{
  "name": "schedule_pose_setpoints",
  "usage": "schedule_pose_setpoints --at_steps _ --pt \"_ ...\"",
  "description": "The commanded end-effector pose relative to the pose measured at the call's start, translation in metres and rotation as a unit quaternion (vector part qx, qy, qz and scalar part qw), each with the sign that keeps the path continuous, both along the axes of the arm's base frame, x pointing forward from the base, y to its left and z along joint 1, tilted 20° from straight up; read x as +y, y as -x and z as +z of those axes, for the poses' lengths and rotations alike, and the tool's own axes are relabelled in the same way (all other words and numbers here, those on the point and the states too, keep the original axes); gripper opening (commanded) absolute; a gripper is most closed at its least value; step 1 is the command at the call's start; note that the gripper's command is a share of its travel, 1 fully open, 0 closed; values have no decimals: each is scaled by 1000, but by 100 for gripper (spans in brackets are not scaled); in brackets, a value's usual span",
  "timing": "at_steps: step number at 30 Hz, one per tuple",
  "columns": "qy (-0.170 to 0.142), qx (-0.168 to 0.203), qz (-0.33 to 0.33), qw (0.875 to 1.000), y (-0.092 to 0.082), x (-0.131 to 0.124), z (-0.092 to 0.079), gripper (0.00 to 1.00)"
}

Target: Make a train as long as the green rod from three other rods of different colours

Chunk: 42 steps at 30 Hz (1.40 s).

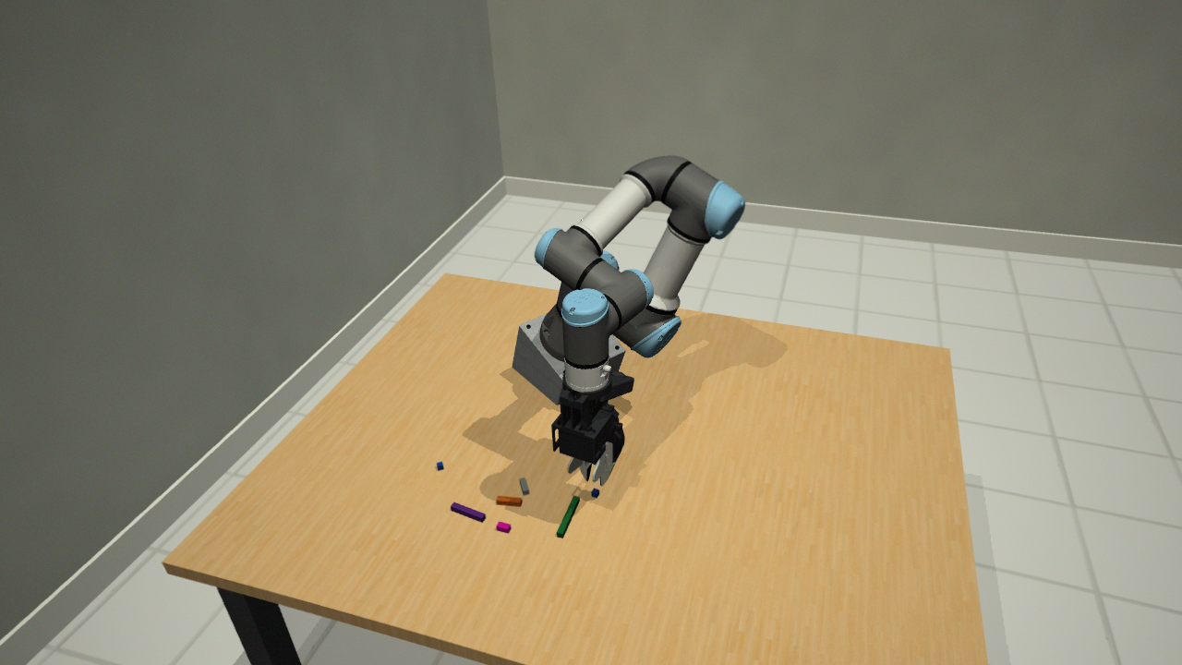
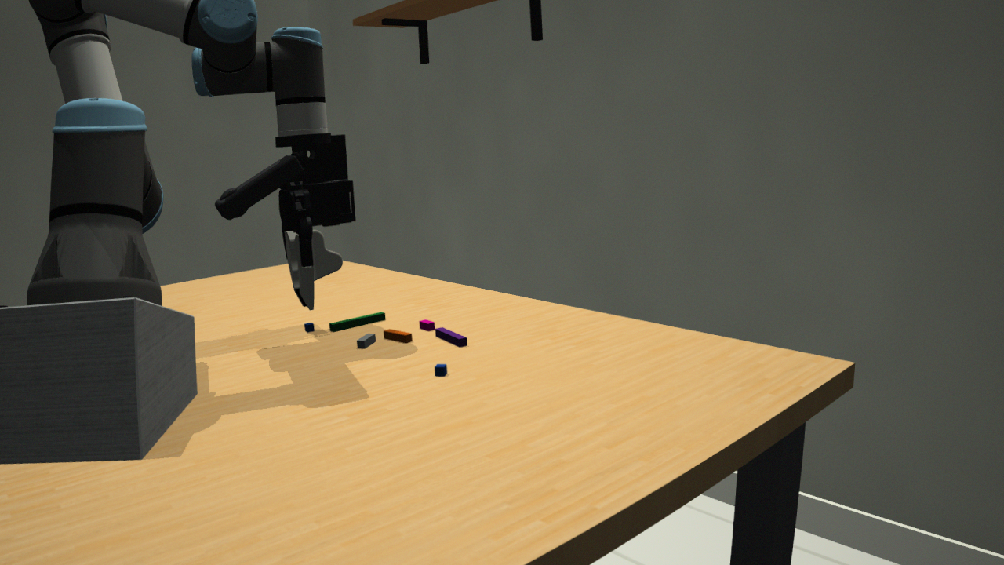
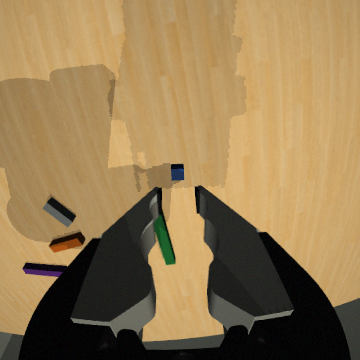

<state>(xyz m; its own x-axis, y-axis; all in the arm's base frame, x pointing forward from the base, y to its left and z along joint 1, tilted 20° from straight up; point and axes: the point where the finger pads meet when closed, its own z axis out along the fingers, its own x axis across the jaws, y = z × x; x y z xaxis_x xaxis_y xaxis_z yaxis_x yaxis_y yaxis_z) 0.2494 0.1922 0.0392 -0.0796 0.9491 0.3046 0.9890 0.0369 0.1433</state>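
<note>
My gripper [image 1: 593,480] [image 2: 308,306] [image 3: 178,189] is open a little and empty, above the table close to one blue rod [image 1: 595,492] [image 2: 308,327] [image 3: 177,173]. The green rod [image 1: 567,516] [image 2: 357,322] [image 3: 166,242] lies near that blue rod, partly behind a finger in the wrist view. The grey rod [image 1: 524,486] [image 2: 366,340] [image 3: 59,212], orange rod [image 1: 509,501] [image 2: 398,336] [image 3: 67,242], magenta rod [image 1: 503,526] [image 2: 427,325] and purple rod [image 1: 467,512] [image 2: 451,337] [image 3: 44,270] lie apart at different angles. Another blue rod [image 1: 440,465] [image 2: 441,369] lies off by itself.
All the rods lie on the wooden table [image 1: 785,496] [image 2: 596,421]. The arm's grey base block [image 1: 536,364] [image 2: 70,379] stands behind them in the top view. A wall shelf [image 2: 421,13] shows at the top of the exterior view.
</note>
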Motion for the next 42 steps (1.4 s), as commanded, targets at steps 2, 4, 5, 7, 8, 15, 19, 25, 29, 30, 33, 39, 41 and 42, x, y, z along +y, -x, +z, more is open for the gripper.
schedule_pose_setpoints --at_steps 2,4,5,7,8,15,19,25,29,30,33,39,41,42 --pt "1 -1 0 1000 -2 2 -7 14" --pt "1 -1 0 1000 -2 3 -8 14" --pt "1 -1 0 1000 -2 3 -9 14" --pt "1 -1 0 1000 -3 3 -10 14" --pt "1 -1 0 1000 -3 4 -11 14" --pt "1 -1 0 1000 -3 4 -12 14" --pt "1 -1 0 1000 -3 4 -12 14" --pt "1 -1 0 1000 -3 4 -12 14" --pt "1 -1 0 1000 -3 4 -12 14" --pt "1 -1 0 1000 -3 4 -12 14" --pt "1 -1 0 1000 -3 4 -12 14" --pt "1 -1 0 1000 -3 4 -12 14" --pt "1 -1 0 1000 -3 4 -12 14" --pt "1 -1 0 1000 -3 4 -12 14"
